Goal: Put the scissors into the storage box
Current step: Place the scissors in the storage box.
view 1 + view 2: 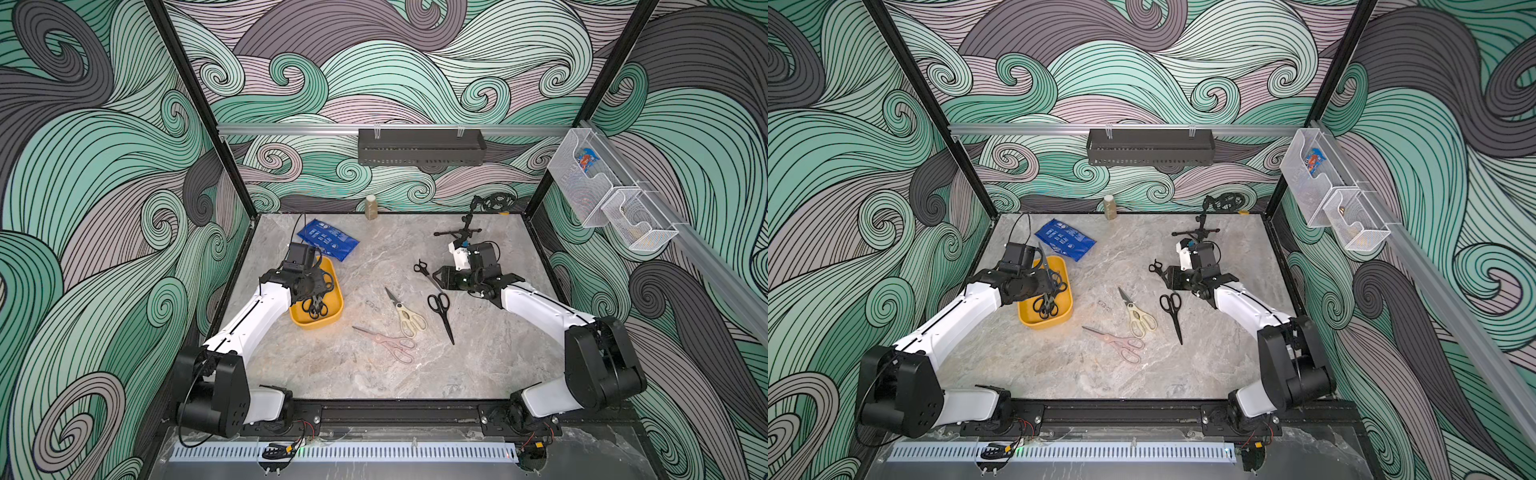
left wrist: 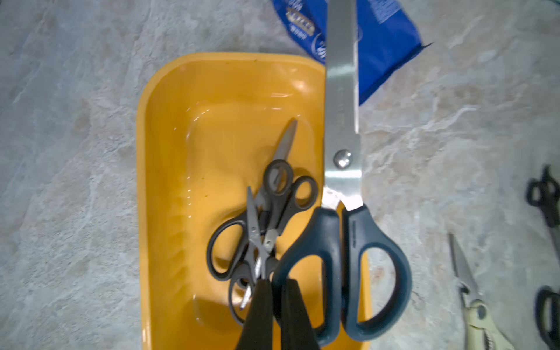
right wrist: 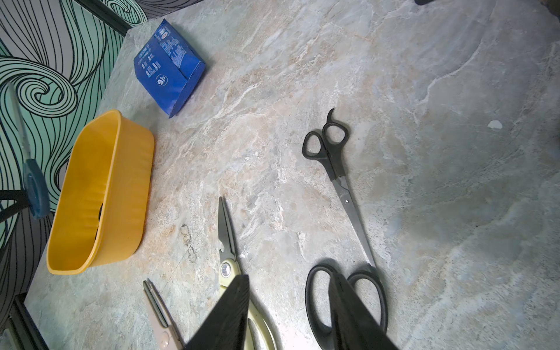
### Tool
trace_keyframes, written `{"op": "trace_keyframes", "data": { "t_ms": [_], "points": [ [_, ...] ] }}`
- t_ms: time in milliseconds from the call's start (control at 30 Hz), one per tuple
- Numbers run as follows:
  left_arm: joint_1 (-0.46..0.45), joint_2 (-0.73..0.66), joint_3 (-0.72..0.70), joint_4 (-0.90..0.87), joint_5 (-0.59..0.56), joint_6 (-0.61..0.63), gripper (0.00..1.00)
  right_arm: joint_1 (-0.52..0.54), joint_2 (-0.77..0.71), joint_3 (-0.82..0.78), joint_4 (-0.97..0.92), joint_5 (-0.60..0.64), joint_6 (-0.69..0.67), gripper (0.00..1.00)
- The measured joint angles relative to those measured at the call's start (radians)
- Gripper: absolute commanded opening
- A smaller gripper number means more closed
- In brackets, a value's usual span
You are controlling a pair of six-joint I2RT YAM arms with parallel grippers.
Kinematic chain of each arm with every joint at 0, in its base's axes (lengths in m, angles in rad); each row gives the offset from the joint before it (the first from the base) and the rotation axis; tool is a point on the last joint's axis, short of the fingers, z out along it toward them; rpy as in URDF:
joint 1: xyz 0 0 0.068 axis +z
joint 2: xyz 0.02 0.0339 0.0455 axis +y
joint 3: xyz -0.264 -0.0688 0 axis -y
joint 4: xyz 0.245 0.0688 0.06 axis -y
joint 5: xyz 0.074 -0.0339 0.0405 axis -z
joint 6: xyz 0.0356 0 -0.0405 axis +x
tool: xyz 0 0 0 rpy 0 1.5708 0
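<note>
Blue-handled scissors (image 2: pixel 342 169) clamped by one handle loop in left gripper (image 2: pixel 277 285), hanging over rim of yellow storage box (image 2: pixel 163 151); small black pairs (image 2: pixel 257 239) inside. Right gripper (image 3: pixel 288 277) half-open, empty, above cream shears (image 3: pixel 226 242) and black-handled scissors (image 3: pixel 312 297).

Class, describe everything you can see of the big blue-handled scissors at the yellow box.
The blue-handled scissors have dark blue plastic loops and broad, bright steel blades, shut, joined by a round pivot screw. The left gripper is shut on one loop, holding them over one long wall of the yellow box, blades reaching past its end toward the blue packet. Whether they touch the rim cannot be told.
</note>
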Motion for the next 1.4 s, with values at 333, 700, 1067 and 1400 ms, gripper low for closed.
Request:
{"op": "trace_keyframes", "data": {
  "t_ms": [333,700,1067,1400],
  "points": [
    [0.012,0.07,-0.084,0.001,0.007,0.043,0.0,0.026,0.011,0.0,0.0,0.0,0.001,0.47],
    [0.012,0.162,-0.085,0.012,0.034,0.054,0.0,0.031,0.039,0.0,-0.006,0.0,0.0,0.48],
    [0.012,0.166,-0.085,0.015,0.042,0.056,0.5,0.038,0.039,0.0,-0.014,0.002,-0.001,0.48],
    [0.012,0.145,0.005,-0.005,0.056,0.048,0.54,0.109,0.039,-0.001,-0.064,0.012,-0.023,0.48]
  ]
}}
